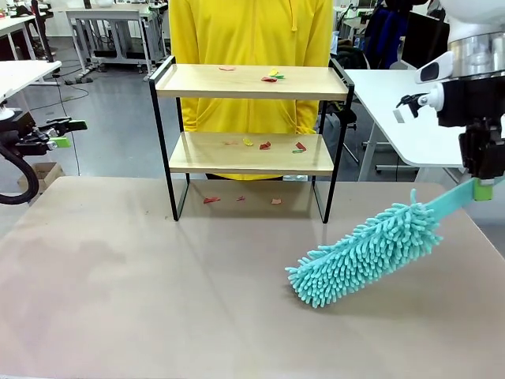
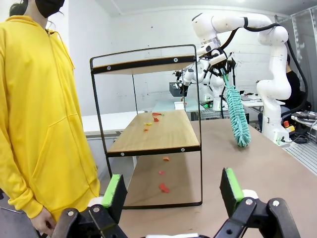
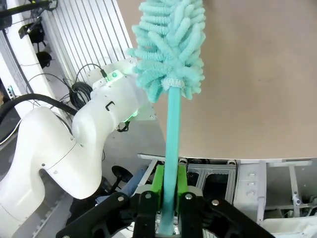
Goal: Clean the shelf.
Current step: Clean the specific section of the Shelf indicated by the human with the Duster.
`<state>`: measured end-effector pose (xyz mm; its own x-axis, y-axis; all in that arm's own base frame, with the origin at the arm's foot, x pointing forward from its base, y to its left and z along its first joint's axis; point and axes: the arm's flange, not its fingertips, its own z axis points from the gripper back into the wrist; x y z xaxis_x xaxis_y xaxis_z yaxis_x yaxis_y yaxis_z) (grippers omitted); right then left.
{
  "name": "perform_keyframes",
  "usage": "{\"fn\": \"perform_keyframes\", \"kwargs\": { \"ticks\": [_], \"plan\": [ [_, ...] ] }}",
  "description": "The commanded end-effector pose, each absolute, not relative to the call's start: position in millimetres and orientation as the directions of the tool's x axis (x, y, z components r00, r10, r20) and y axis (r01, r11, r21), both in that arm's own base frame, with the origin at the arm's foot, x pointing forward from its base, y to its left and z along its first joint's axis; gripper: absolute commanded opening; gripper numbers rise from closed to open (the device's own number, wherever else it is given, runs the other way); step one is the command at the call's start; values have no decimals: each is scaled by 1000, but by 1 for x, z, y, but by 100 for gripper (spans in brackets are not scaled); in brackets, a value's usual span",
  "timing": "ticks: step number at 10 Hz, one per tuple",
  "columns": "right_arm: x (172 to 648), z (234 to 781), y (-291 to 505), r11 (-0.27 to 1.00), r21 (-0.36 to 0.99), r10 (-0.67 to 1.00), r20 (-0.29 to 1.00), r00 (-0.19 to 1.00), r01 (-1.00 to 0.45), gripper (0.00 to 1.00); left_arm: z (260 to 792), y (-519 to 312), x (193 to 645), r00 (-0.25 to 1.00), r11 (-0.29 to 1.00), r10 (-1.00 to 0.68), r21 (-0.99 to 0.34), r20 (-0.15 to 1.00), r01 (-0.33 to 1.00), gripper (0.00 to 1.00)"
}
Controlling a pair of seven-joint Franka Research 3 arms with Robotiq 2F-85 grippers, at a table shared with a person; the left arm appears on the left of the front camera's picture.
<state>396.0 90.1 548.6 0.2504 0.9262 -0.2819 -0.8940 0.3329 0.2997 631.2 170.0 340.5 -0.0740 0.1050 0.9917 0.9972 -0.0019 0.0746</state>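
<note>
Cleaning day: a two-tier shelf [image 1: 205, 83] of pale wooden boards in a thin black metal frame with raised side rails stands on a matte beige desk [image 1: 158, 300]. Small red, yellow and green scraps [image 1: 272, 76] dot both boards and the desk beneath it. To the shelf's right, on the robot's side, the right tool [image 1: 482, 188] is clamped on the flat teal handle of a duster [image 1: 367, 254], whose shaggy chenille head slants down toward the desk. Well to the shelf's left, the left tool [image 1: 69, 133] hangs with its green-padded jaws spread wide, holding nothing. A person [image 1: 251, 31] in a yellow hooded top stands just behind the shelf.
</note>
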Motion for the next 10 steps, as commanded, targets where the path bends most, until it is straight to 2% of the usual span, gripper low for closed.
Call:
{"fn": "perform_keyframes", "kwargs": {
  "ticks": [1, 10],
  "plan": [
    [395, 548, 87, 334, 289, 923, -296, 248, -897, 13, 343, 170, 631, -77, 3, 99, 77, 992, 997, 100],
    [395, 548, 87, 334, 289, 923, -296, 248, -897, 13, 343, 170, 631, -77, 3, 99, 77, 992, 997, 100]
  ]
}}
